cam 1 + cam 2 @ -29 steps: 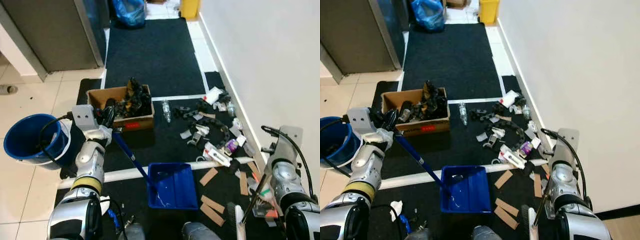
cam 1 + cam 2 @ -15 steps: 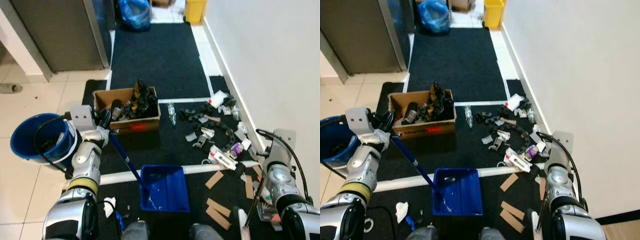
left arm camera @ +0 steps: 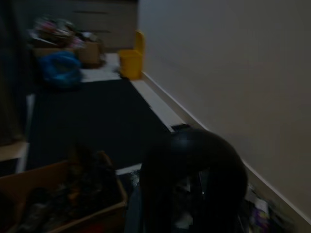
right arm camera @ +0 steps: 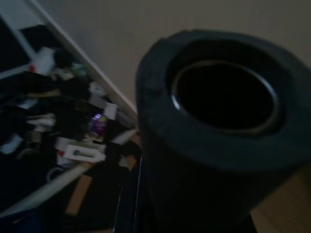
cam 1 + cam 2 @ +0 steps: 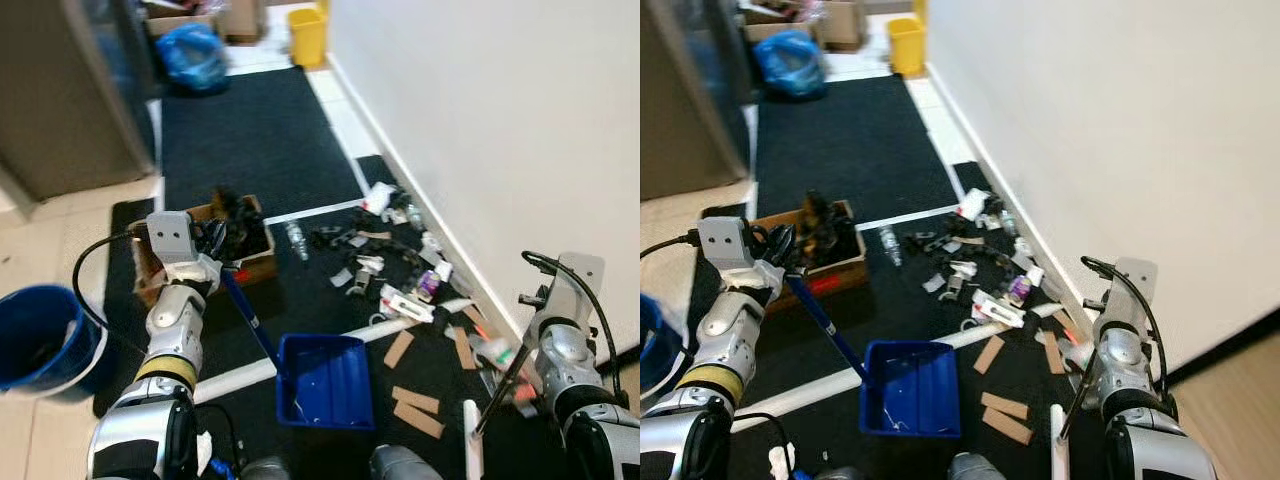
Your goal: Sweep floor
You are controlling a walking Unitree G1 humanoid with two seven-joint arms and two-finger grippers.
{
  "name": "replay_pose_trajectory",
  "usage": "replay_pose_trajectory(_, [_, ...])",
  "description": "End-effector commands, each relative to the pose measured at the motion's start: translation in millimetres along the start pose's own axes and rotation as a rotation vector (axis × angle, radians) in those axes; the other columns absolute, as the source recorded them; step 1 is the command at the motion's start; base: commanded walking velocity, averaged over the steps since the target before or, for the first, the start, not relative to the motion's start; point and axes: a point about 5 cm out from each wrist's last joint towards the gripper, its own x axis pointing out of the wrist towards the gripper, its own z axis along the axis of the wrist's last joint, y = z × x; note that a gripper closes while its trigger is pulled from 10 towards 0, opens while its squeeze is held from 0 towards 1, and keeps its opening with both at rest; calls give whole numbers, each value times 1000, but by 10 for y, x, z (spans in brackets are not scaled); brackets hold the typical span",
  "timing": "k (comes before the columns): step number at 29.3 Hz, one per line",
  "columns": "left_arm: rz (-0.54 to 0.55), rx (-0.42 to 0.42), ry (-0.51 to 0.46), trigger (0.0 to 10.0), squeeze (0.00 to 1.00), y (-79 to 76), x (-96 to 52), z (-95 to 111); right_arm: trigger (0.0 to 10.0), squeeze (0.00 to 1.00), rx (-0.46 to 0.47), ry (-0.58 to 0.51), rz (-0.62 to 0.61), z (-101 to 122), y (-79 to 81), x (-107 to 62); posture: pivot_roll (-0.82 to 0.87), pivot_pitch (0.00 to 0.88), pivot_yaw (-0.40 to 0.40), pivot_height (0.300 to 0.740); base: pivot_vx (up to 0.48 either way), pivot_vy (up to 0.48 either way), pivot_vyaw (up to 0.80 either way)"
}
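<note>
Left gripper [image 5: 222, 262] is up by the cardboard box [image 5: 258, 268], fingers pinching the top of the blue dustpan handle [image 5: 250, 322]; handle slopes down to the blue dustpan [image 5: 325, 382], which sits flat on the dark mat [image 5: 245, 150] just on my side of the white floor line [image 5: 330, 345]. Right gripper [image 5: 528, 352] is low near the wall [image 5: 500, 130], holding the upper end of a dark broom stick [image 5: 497, 392] that angles down toward the robot's feet; right wrist view shows the round end of that handle [image 4: 221, 97] right in front of the camera, so cannot tell exactly how those fingers sit beyond that they're clamped on it. Debris pile [image 5: 385, 260] – wrappers, a clear bottle [image 5: 296, 240], black bits, cartons – lies along the wall base beyond the dustpan, apart from it. Brown cardboard strips [image 5: 412, 400] lie just beside the dustpan on its right. Box is full of dark junk. Blue bucket [image 5: 40, 340] on the tile at far left. Yellow bin [image 5: 307, 35] and blue bag [image 5: 192, 55] at the far end of the mat. Left wrist view dark and blurred.
</note>
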Motion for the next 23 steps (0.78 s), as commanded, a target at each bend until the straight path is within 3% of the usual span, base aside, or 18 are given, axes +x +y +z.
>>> replay_pose_trajectory(1, [13,27,28,10000,0,65,-50,-39,10000,0,-17,113,-21,-254,-62,-76,145,14,-10,740,0,0,-800])
replay_pose_trajectory(10, [19,44,30,10000,0,103,-57,-22,10000,0,-2,125,-50,-293,-155,-88,145,14,-10,740,0,0,-800])
replay_pose_trajectory(23, [6,53,39,10000,0,77,-31,-21,10000,0,6,123,-52,-278,-167,-80,135,7,-10,740,0,0,-62])
